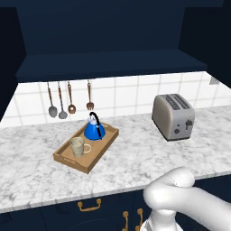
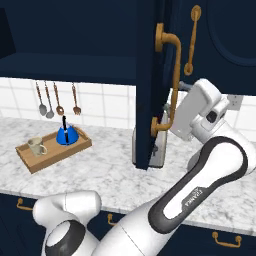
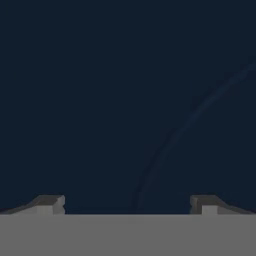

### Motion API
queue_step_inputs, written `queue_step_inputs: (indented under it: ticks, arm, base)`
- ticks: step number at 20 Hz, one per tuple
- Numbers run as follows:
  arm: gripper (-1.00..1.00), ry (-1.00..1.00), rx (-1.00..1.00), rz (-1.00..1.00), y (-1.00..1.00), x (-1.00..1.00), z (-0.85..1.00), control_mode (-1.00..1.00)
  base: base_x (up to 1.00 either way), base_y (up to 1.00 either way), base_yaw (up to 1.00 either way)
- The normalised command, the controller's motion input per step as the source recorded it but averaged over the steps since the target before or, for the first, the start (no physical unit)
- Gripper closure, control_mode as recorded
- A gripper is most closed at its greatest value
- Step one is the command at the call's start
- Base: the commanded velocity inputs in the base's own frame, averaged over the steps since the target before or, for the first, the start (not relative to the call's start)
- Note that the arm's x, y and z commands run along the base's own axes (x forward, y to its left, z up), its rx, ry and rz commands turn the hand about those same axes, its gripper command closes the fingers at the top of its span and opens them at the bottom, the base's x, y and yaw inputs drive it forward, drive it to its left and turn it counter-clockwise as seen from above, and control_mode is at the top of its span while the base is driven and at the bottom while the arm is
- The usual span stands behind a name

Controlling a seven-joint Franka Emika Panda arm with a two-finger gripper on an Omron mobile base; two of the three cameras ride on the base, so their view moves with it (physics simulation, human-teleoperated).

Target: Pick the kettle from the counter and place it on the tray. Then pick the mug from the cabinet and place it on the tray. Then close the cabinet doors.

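Kettle [image 1: 94,130] sits upright in the tray [image 1: 67,159], handle arching over the top w/ lid knob up; spout direction too small to tell. It's at the tray's far end, approx 1 o'clock from the mug [image 1: 78,146]. Mug stands upright, mouth up, handle toward 3 o'clock in left base view, at the tray's near end, just beside the kettle but apart. Tray's long axis runs from 7 to 1 o'clock on the surface [image 1: 135,158], below four hanging utensils [image 1: 67,101] on the tiled wall. Toaster [image 1: 173,116] well apart at 3 o'clock of the tray.

In right base view, a cabinet door [image 2: 150,85] stands open, edge-on, brass handle [image 2: 170,80] vertical along it. White arm bends up, hand close against the door near the handle's lower end. Fingers [image 3: 50,204] spread wide w/ nothing between them, facing a navy panel [image 3: 125,100] up close.
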Motion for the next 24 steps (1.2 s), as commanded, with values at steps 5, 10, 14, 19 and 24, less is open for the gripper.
queue_step_inputs:
  ticks: [5, 10, 14, 19, 24]
  arm:
    - [-1.0, -0.03, -0.32, -0.04, 0.58, 0.0, 0.24, -1.0]
    - [-1.0, 0.0, -0.29, -0.11, 0.96, 0.01, -0.02, -1.0]
    - [-1.0, 0.0, -0.22, -0.14, 1.0, 0.14, -0.15, -1.0]
    - [-1.0, -0.01, -0.16, -0.17, 1.0, 0.3, -0.18, -1.0]
    - [-1.0, -0.06, -0.11, -0.18, 0.89, 0.39, -0.14, -1.0]
  base:
    - [0.0, 0.0, 0.0]
    - [0.0, 0.0, 0.0]
    - [0.0, 0.0, 0.0]
    - [0.0, 0.0, 0.0]
    - [0.0, 0.0, 0.0]
